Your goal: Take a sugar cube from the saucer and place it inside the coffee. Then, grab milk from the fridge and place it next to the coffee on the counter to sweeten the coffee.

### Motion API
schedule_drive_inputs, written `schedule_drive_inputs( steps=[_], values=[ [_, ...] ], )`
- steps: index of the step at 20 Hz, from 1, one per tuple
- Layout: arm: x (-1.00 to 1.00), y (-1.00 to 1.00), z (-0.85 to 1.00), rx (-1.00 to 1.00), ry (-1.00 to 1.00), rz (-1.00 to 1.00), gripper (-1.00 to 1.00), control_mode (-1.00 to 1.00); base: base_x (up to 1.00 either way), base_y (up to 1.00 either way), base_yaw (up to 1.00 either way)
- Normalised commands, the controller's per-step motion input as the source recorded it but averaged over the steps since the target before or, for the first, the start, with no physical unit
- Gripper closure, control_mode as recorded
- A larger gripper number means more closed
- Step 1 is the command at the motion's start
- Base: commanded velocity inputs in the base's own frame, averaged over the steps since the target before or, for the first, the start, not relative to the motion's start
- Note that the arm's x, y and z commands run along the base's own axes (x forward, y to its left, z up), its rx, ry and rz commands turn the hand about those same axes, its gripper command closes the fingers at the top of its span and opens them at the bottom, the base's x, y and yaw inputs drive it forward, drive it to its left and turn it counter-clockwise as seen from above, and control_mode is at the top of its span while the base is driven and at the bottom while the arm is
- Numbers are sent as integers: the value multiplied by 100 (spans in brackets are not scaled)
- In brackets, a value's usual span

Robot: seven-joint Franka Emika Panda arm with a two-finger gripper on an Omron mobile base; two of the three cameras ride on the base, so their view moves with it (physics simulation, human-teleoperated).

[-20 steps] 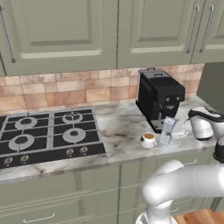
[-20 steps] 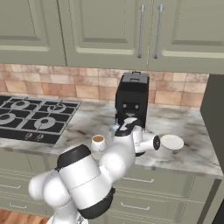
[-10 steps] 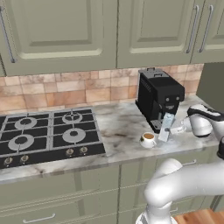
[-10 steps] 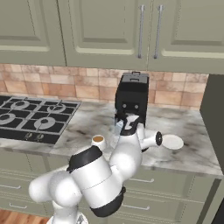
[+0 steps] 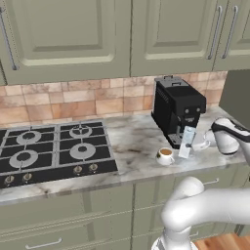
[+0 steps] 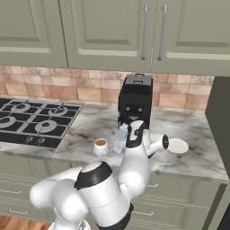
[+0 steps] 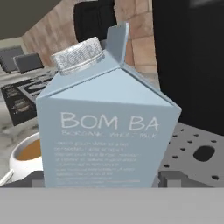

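Note:
The milk (image 7: pixel 107 127), a pale blue carton with a ribbed cap, is held tilted in my gripper just right of the coffee (image 5: pixel 165 155). The coffee is a white cup holding brown liquid. My gripper (image 7: pixel 105 179) reaches in from the right at the carton's base. A dark fingertip (image 7: pixel 37 178) stands on each side of the carton, and the jaws are closed on it. In the right base view the milk (image 6: pixel 121 138) is between the coffee (image 6: pixel 100 146) and my gripper (image 6: pixel 126 136). The saucer (image 6: pixel 178 145) lies farther right. The fridge and the sugar cube are out of view.
A black coffee machine (image 5: pixel 178 110) stands right behind the carton, and its perforated drip tray (image 7: pixel 197 153) is close beside it. A black gas hob (image 5: pixel 53 151) takes up the counter's left part. Olive-green wall cabinets (image 5: pixel 122 34) hang above.
The carton stays beside the cup. The arm's elbow has swung a little to the right in the right base view. The fingers are on the carton's sides.

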Motion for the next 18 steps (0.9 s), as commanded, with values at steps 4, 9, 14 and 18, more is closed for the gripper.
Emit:
schedule_drive_inputs(
  steps=[4, 9, 14, 18],
  values=[
    [-12, 5, -19, -12, -14, 0, -100, -100, 0, 0, 0],
    [0, 4, -11, -9, -8, 0, -100, -100, 0, 0, 0],
    [0, 3, -3, -6, -9, 0, -100, -100, 0, 0, 0],
    [0, 0, 0, -3, -11, 0, -100, -100, 0, 0, 0]
  ],
)
